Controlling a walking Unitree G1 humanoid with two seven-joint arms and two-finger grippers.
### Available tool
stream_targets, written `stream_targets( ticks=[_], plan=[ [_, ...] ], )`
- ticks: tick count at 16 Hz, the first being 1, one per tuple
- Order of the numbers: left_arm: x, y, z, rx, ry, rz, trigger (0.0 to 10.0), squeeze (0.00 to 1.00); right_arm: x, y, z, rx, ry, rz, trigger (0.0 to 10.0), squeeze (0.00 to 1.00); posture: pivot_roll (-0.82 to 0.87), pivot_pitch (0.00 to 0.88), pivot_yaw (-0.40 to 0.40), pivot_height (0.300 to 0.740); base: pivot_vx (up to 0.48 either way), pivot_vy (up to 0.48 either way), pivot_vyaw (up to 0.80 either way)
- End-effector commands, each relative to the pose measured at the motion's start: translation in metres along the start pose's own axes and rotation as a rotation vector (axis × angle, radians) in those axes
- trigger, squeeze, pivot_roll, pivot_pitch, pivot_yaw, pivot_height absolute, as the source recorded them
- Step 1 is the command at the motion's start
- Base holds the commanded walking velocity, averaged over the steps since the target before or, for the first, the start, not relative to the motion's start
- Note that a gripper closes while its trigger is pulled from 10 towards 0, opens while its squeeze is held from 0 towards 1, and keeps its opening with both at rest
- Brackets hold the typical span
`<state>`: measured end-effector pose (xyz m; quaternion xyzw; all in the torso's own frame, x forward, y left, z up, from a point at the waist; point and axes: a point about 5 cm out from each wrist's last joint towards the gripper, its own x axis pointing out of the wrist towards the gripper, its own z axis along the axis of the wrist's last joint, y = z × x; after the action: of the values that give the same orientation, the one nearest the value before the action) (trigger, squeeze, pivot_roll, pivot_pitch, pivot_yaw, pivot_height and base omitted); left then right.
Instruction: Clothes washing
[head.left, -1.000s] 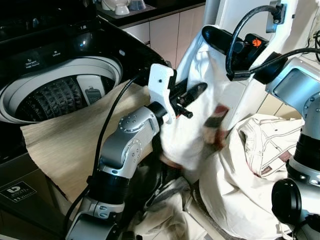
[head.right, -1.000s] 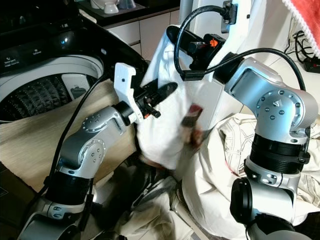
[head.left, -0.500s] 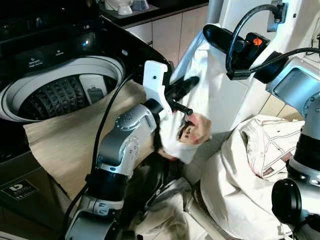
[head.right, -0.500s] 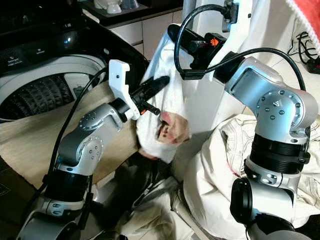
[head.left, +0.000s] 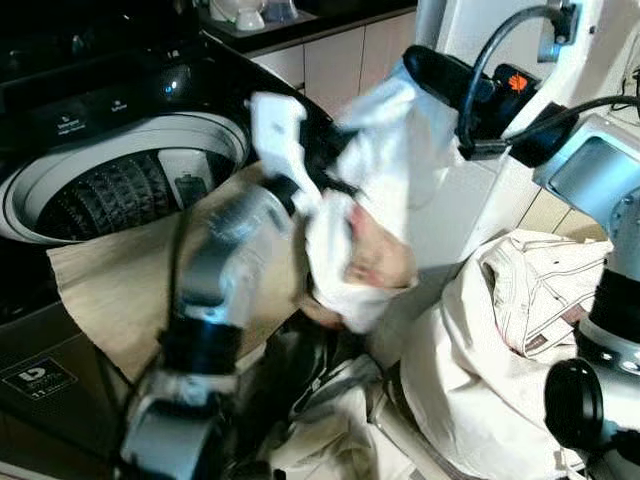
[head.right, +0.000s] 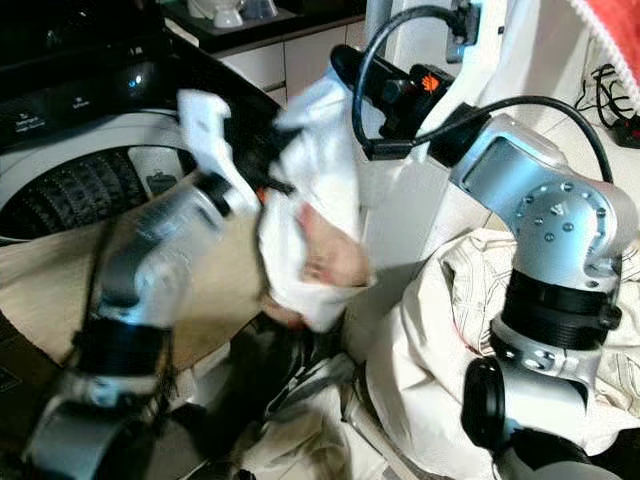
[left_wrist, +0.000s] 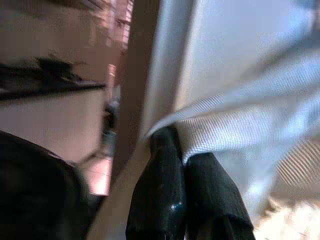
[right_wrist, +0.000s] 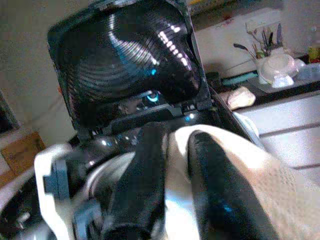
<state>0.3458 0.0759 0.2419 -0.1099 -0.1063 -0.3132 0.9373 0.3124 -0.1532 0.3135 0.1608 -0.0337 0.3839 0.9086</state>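
While the right tool (head.right: 345, 70) stayed pinched on the white garment (head.left: 385, 170), the left tool (left_wrist: 182, 172), fingers closed on its cloth, swept toward the open washer drum (head.left: 115, 190), starting the load.

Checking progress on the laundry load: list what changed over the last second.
The left gripper, shut on the white garment, swung it left toward the washer drum, so the cloth bunched. The right gripper stayed clamped on the garment's top; the beige cloth and the clothes pile stayed put.

Left end effector (left_wrist: 182, 165), white garment (head.left: 385, 190) nearer washer (head.left: 120, 170).
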Motion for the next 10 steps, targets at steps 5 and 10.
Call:
stream_targets(
  ticks=[5, 10],
  plan=[
    [0.017, 0.075, 0.144, 0.421, -0.288, 0.254, 0.0, 0.0, -0.023, 0.016, -0.006, -0.202, 0.083, 0.04, 10.0, 0.0, -0.05, 0.0, 0.031, 0.74, 0.0, 0.0, 0.0],
    [0.004, 0.069, 0.278, 1.052, -0.535, 0.561, 0.0, 0.0, -0.018, 0.03, -0.001, -0.261, -0.015, 0.062, 10.0, 0.0, -0.05, 0.0, 0.054, 0.74, 0.0, 0.0, 0.0]
  ],
)
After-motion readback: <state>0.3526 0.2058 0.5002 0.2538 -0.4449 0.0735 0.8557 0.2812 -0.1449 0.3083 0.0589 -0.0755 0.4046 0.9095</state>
